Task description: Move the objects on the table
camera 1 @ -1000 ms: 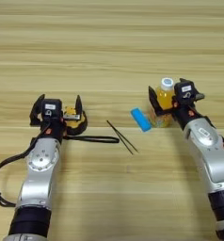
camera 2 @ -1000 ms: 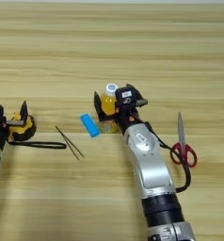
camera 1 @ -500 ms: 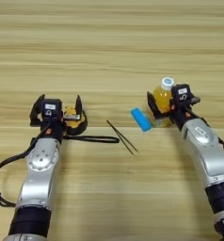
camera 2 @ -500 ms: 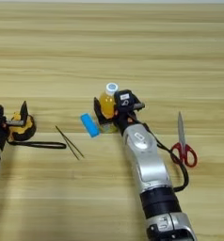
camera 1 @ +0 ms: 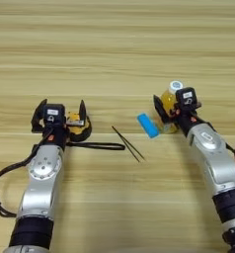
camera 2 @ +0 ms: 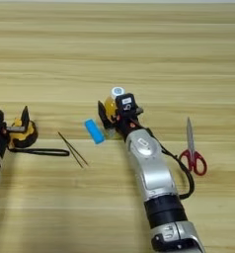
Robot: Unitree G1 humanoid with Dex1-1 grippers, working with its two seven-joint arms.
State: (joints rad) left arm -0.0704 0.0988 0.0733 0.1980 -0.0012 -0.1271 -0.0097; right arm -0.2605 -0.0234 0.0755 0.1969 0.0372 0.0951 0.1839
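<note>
Here the blue block (camera 1: 148, 125) serves as the landmark on the pale wooden worktop (camera 1: 114, 49). Far to its left, the left gripper (camera 1: 60, 114) is held above the planks with its two black fingers (camera 1: 82, 110) spread apart, one on each side of its head. The yellow-and-black tape measure (camera 1: 78, 127) sits just at the right-hand finger, partly behind it; whether they touch cannot be told, and the fingers do not close on it. The measure's black strap (camera 1: 97, 146) runs along the wood toward the block. Between the strap's end and the block lie the thin black tweezers (camera 1: 128, 143), slanted, just left of the block and a little nearer the robot, apart from it.

The block itself lies flat and tilted. Just to its right stands the orange drink bottle (camera 1: 168, 101), upright, white cap on top. The right gripper (camera 1: 165, 117) is at the bottle, one finger (camera 1: 158, 107) showing dark on the side toward the block, the gripper head covering the other side; the fingers are still closing around the bottle's body. Well to the right of the block, red-handled scissors (camera 2: 192, 150) lie on the worktop, blades pointing away from the robot.
</note>
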